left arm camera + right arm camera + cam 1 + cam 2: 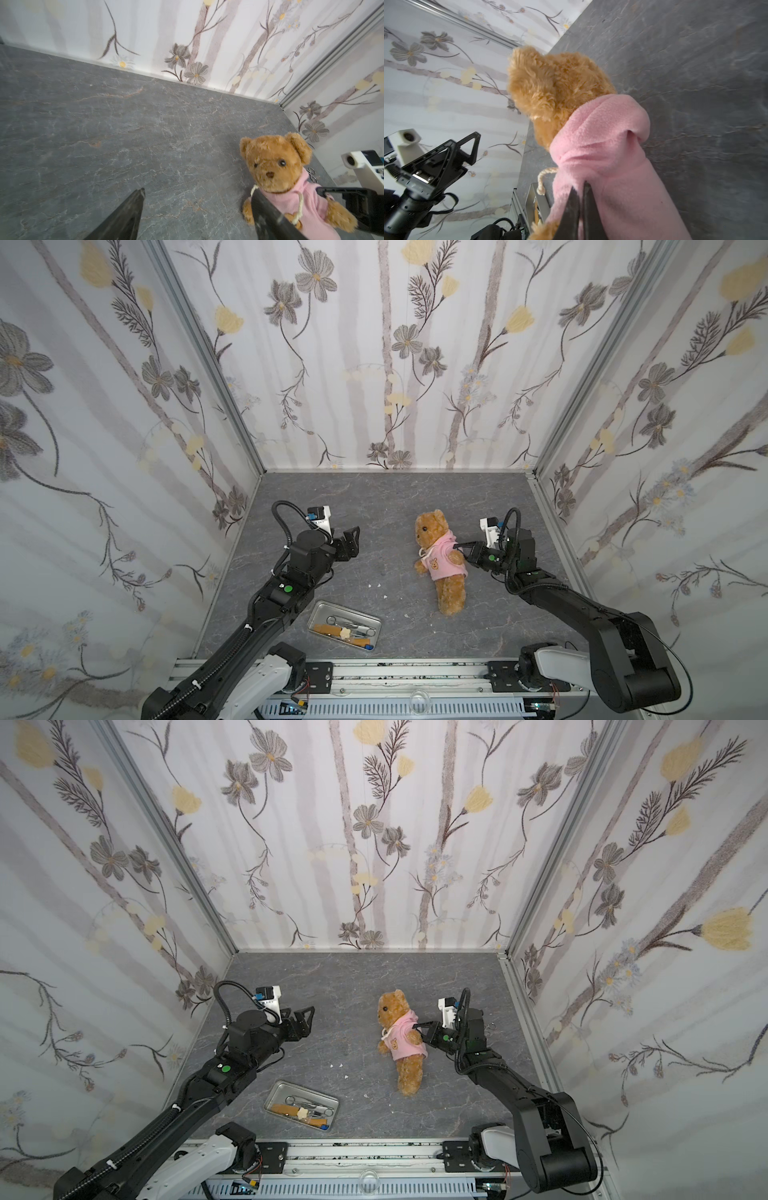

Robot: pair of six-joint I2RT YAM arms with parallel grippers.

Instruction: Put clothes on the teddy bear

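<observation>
The teddy bear, golden-brown and shaggy, is propped up on the grey table, right of the middle in both top views. It wears a pink hooded shirt with both arms out of the sleeves. My right gripper is shut on the pink shirt at the shoulder behind the bear's arm. My left gripper is open and holds nothing, off to the bear's left. In the left wrist view the bear faces the camera.
A metal tray with scissors and small tools lies near the front edge, left of the bear. White scraps dot the table. Flowered walls close in the back and both sides. A rail runs along the front.
</observation>
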